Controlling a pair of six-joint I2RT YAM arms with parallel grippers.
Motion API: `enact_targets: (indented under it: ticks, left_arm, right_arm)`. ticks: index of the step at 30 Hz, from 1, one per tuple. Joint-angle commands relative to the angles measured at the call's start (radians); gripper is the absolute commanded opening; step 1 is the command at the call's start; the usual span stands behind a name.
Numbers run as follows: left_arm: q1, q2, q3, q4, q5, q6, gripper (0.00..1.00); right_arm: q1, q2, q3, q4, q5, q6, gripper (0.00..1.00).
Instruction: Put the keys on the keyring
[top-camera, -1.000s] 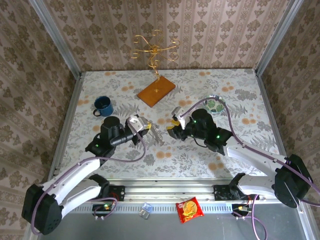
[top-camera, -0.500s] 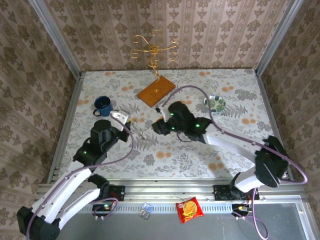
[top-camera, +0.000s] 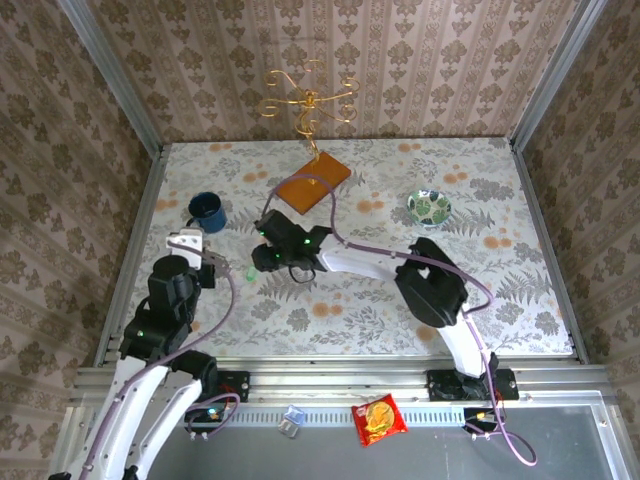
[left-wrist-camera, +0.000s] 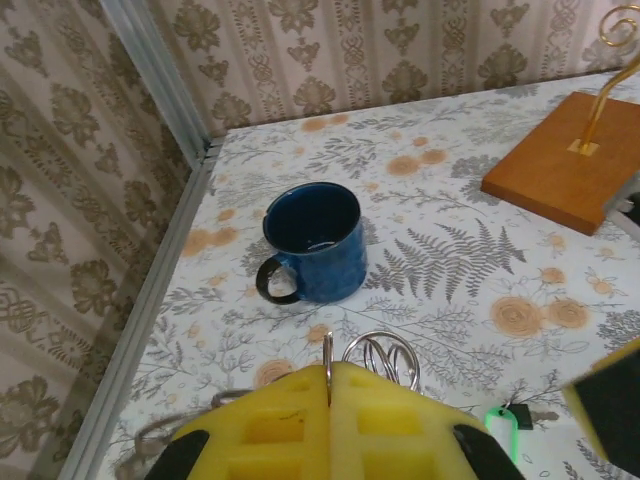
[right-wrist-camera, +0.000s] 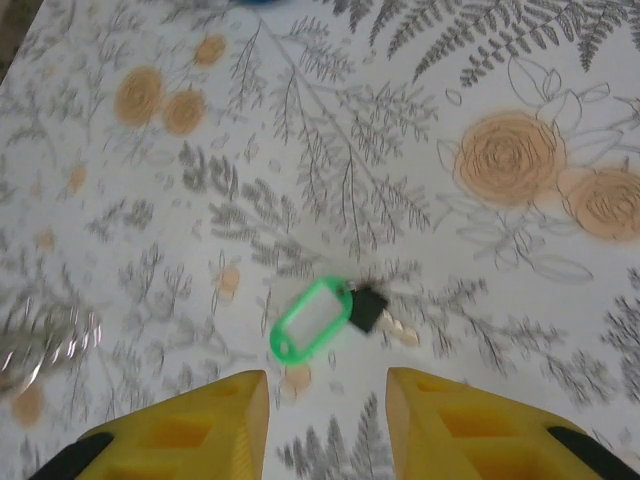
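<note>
The keys lie flat on the floral tablecloth: a green tag (right-wrist-camera: 312, 318) joined to a dark-headed key (right-wrist-camera: 367, 308) with a pale blade. They also show as a green speck (top-camera: 250, 272) and at the lower right of the left wrist view (left-wrist-camera: 503, 418). My right gripper (right-wrist-camera: 327, 385) (top-camera: 262, 258) hovers open just above them, one yellow finger on each side. My left gripper (left-wrist-camera: 329, 372) (top-camera: 195, 250) is shut on the keyring (left-wrist-camera: 385, 358), whose thin silvery loops stick out past the pads. The keyring is a blur in the right wrist view (right-wrist-camera: 40, 340).
A blue mug (left-wrist-camera: 312, 240) (top-camera: 206, 211) stands upright just beyond the left gripper. The gold wire stand on its wooden base (top-camera: 312, 182) is at the back centre. A green-patterned bowl (top-camera: 428, 207) sits at the right. The metal frame rail (top-camera: 130, 240) borders the left side.
The left arm has drawn back leftward towards the mug, the ring still in its pads. The right arm has swung far left across the table and now hangs over the keys.
</note>
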Motion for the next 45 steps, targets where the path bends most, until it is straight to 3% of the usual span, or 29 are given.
enact_targets:
  ticks: [1, 5, 8, 24, 36, 45]
  left_arm:
    - [0.007, -0.027, 0.040, -0.020, -0.047, -0.022, 0.00]
    - [0.010, -0.045, 0.037, -0.023, -0.051, -0.020, 0.00]
    - [0.012, -0.046, 0.038, -0.027, -0.050, -0.025, 0.00]
    - [0.012, -0.046, 0.049, -0.033, -0.032, -0.023, 0.00]
    - [0.012, -0.041, 0.040, -0.019, -0.023, -0.008, 0.00]
    - [0.012, -0.035, 0.038, -0.016, -0.019, -0.008, 0.00]
  right_arm:
    - [0.010, 0.080, 0.130, -0.131, 0.106, 0.128, 0.37]
    - [0.037, 0.166, 0.267, -0.265, 0.267, 0.281, 0.39]
    - [0.039, 0.241, 0.384, -0.381, 0.298, 0.371, 0.40]
    - [0.047, 0.427, 0.613, -0.441, 0.250, 0.462, 0.38]
    - [0.050, 0.466, 0.650, -0.469, 0.268, 0.479, 0.22]
    - [0.057, 0.464, 0.664, -0.475, 0.251, 0.499, 0.21]
